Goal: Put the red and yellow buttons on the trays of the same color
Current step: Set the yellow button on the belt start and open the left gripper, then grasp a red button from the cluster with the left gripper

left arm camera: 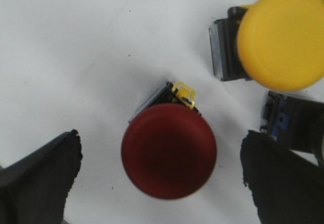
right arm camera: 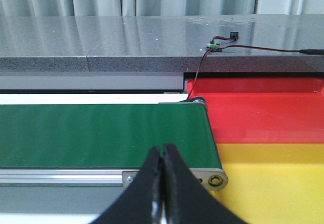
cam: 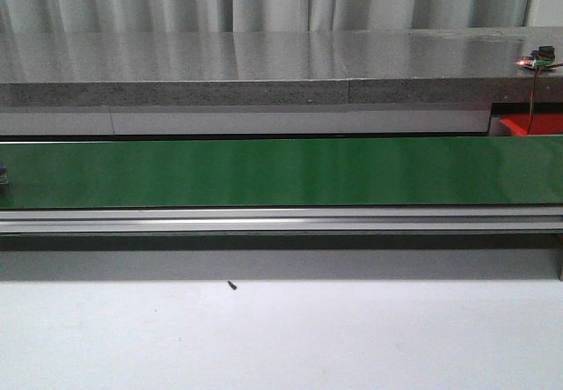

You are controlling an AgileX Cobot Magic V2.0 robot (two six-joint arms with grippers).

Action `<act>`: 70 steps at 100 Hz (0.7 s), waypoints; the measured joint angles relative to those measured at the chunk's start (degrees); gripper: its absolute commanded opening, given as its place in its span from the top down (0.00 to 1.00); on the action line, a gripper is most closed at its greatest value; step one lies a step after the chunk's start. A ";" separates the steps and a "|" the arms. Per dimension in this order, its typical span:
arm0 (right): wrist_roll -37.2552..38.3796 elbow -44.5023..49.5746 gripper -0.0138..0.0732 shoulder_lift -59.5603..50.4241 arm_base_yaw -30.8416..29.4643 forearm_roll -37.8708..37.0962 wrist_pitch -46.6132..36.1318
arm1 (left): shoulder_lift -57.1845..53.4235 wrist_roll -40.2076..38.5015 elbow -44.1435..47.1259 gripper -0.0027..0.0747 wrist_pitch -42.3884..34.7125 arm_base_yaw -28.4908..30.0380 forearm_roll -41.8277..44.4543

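Front view: green belt point(cam: 281, 172) bare, red tray point(cam: 532, 125) at its right end. Left wrist: left gripper point(left arm camera: 161, 176) open around red button point(left arm camera: 168, 151); yellow button point(left arm camera: 282, 38) near, could get snagged. Right wrist: right gripper point(right arm camera: 162, 183) closed, empty; yellow tray point(right arm camera: 273, 181) beside red.

red tray point(cam: 531, 125): only a corner shows, front view | yellow button point(left arm camera: 281, 38): cut by frame edge
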 measured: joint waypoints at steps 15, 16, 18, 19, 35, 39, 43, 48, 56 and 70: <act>0.00 0.00 0.98 0.00 0.00 0.00 0.00 | 1.02 0.00 0.00 0.54 -1.61 0.00 0.00; 0.00 0.00 0.98 0.00 0.00 0.00 0.00 | 1.02 0.00 0.00 0.56 -1.64 0.00 0.00; 0.00 0.00 0.98 0.00 0.00 0.00 0.00 | 1.02 0.00 0.00 0.60 -1.74 0.00 0.00; 0.00 0.00 0.98 0.00 0.00 0.00 0.00 | 1.02 0.00 0.00 0.61 -1.90 0.00 0.00; 0.00 0.00 0.98 0.00 0.00 0.00 0.00 | 1.02 0.10 0.00 0.79 -2.45 0.00 0.00; 0.00 0.00 0.98 0.00 0.00 0.00 0.00 | 1.02 0.10 0.00 0.80 -2.45 0.00 0.00; 0.00 0.00 0.98 0.00 0.00 0.00 0.00 | 1.02 0.10 0.00 0.80 -2.45 0.00 0.00; 0.00 0.00 0.98 0.00 0.00 0.00 0.00 | 0.90 0.10 0.00 0.80 -2.45 0.00 0.00; 0.00 0.00 0.98 0.00 0.00 0.00 0.00 | -0.27 0.10 0.00 0.80 -1.45 0.00 0.00; 0.00 0.00 0.98 0.00 0.00 0.00 0.00 | -6.07 0.10 0.00 0.80 0.65 0.00 0.00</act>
